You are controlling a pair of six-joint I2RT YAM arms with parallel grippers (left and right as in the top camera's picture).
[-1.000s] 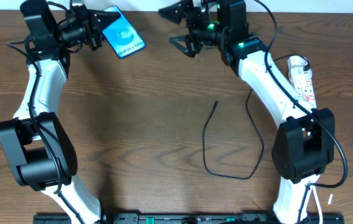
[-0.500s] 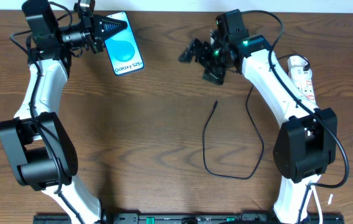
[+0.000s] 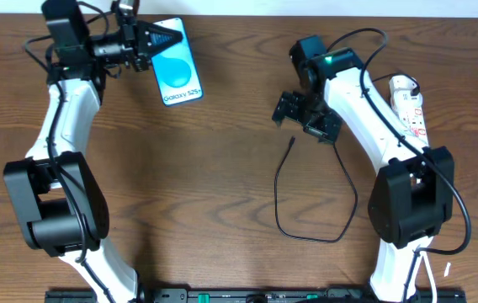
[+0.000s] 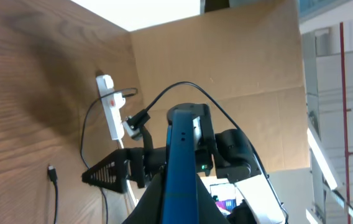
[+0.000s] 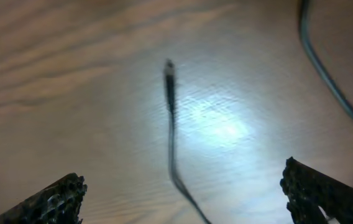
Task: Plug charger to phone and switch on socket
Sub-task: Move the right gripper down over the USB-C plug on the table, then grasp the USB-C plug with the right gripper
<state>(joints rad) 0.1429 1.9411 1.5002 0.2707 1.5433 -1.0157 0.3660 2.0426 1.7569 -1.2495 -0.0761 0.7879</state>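
Note:
The phone (image 3: 180, 76), blue screen up, is at the back left with my left gripper (image 3: 165, 39) shut on its top end. In the left wrist view the phone (image 4: 179, 163) shows edge-on between the dark jaws of the left gripper (image 4: 179, 211). The charger (image 3: 292, 141) lies on the wood, its thin black cable looping toward the front. My right gripper (image 3: 305, 119) hangs open just behind the plug tip. In the right wrist view the charger tip (image 5: 169, 68) lies ahead of the wide-apart fingertips (image 5: 52, 199) of the right gripper (image 5: 186, 199). The socket (image 3: 409, 105) lies at the far right.
The white socket (image 4: 110, 106) shows in the left wrist view near a cardboard wall (image 4: 226, 56) at the table's far side. Thick black robot cables (image 3: 365, 38) arc over the right arm. Bare wood (image 3: 197, 185) fills the table's middle.
My right gripper has swung forward and right, down to just behind the charger tip. The left gripper has shifted the phone slightly to the right and turned it.

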